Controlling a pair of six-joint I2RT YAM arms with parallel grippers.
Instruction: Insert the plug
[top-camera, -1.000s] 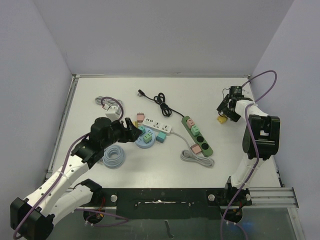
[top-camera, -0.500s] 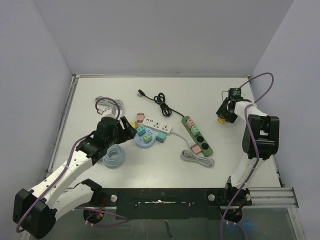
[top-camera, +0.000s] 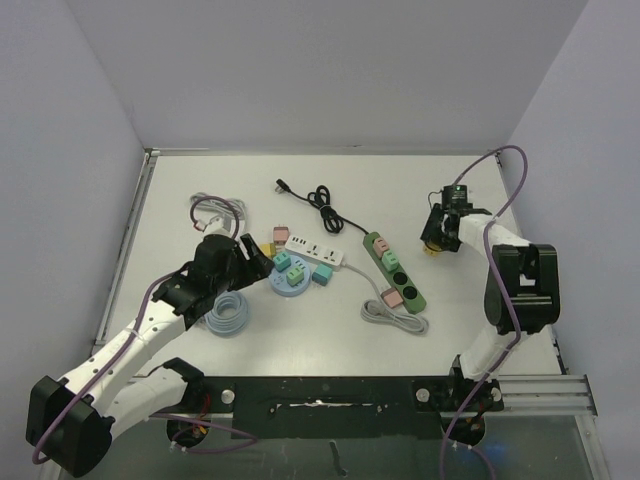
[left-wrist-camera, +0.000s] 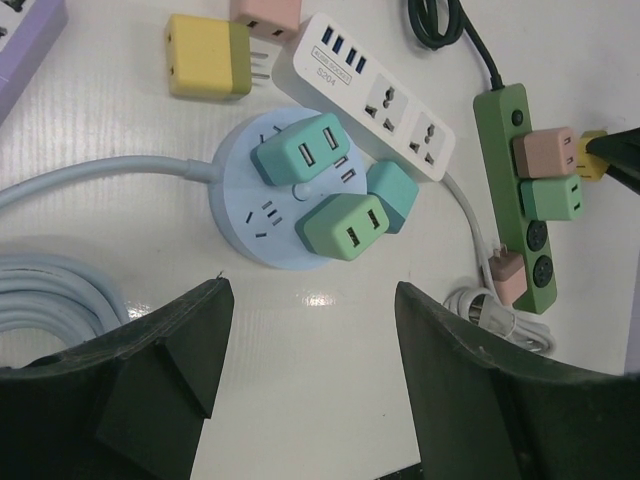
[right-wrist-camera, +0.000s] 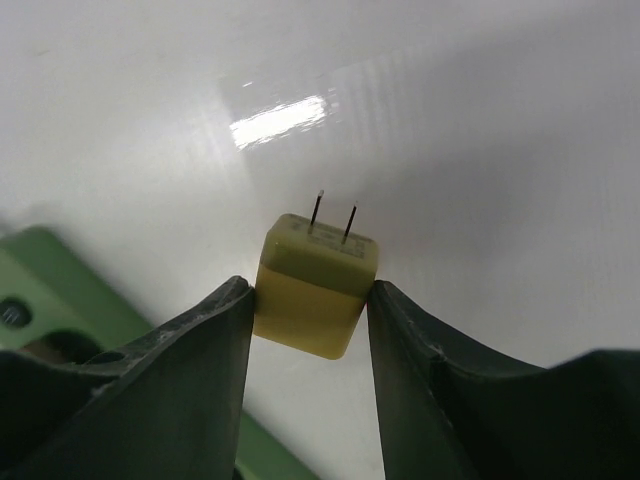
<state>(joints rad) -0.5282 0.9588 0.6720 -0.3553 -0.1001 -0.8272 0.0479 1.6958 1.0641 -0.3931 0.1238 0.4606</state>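
From above: grips the yellow plug in the right gripper, just right of the green power strip. Hovers with the left gripper at the blue hub, next to the white power strip.

Left wrist: spread wide on nothing, left fingers framing the blue hub, crowded with a teal adapter and a green adapter, a second teal one on the table beside it. At the right edge, yellow plug just beside a pink adapter seated on the green power strip.

Right wrist: pinched between the right fingers, yellow plug with two prongs pointing away over the white table; green power strip at lower left.
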